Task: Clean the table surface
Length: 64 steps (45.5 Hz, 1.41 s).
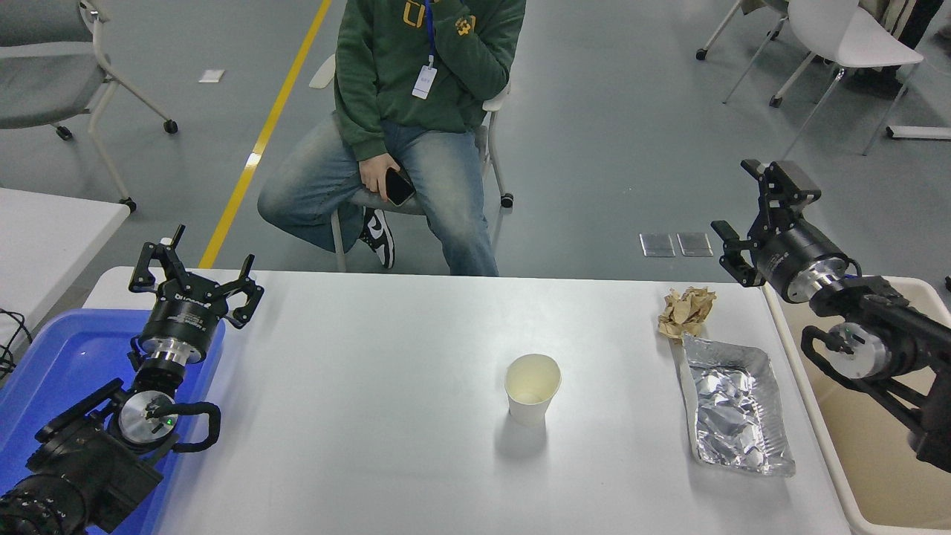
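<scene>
The white table surface (371, 386) fills the lower middle. On it stand a white paper cup (532, 388) near the centre, a crumpled brown paper ball (686, 311) at the far right, and a silver foil tray (737, 410) just in front of the ball. My right gripper (747, 215) is open and empty, raised beyond the table's far right corner, to the right of the paper ball. My left gripper (195, 273) is open and empty, parked at the lower left over the blue tray's edge.
A blue plastic tray (52, 364) sits at the left edge under the left arm. A beige bin (862, 438) stands off the table's right edge under the right arm. A person in a green sweatshirt (416, 89) sits at the far side holding a phone.
</scene>
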Motion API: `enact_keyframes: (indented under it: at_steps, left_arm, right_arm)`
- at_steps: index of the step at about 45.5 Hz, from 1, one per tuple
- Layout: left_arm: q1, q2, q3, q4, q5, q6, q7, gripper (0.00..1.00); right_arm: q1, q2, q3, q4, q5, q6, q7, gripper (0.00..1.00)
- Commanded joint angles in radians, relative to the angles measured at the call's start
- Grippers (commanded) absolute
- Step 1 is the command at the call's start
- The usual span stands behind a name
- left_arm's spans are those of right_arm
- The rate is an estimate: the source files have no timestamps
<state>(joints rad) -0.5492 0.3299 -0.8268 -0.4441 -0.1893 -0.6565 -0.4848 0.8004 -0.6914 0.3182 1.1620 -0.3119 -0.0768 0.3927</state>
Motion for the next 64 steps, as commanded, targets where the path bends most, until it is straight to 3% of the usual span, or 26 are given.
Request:
enact_keyframes:
  at_steps: [1, 16, 24, 54, 64]
  left_arm:
    - [0.000, 0.000, 0.000, -0.001, -0.001, 0.000, 0.000, 1.00]
    - [0.000, 0.000, 0.000, -0.001, 0.001, 0.000, 0.000, 1.00]
    - [0.000, 0.000, 0.000, -0.001, 0.001, 0.000, 0.002, 1.00]
    - [0.000, 0.000, 0.000, -0.001, 0.001, 0.000, 0.002, 1.00]
    - [0.000, 0.000, 0.000, -0.001, 0.001, 0.000, 0.002, 1.00]
  right_arm:
    - [0.129, -0.040, -0.275, 0.145, -0.127, -0.049, -0.006, 1.00]
    - [0.351, 0.078, -0.677, 0.189, -0.171, -0.139, -0.043, 1.00]
    - [0.525, 0.271, -0.973, 0.186, -0.153, -0.236, -0.043, 1.00]
    - [0.517, 0.524, -1.185, 0.012, -0.154, -0.244, -0.063, 1.00]
    - [0.502, 0.543, -1.190, -0.028, -0.148, -0.227, -0.071, 1.00]
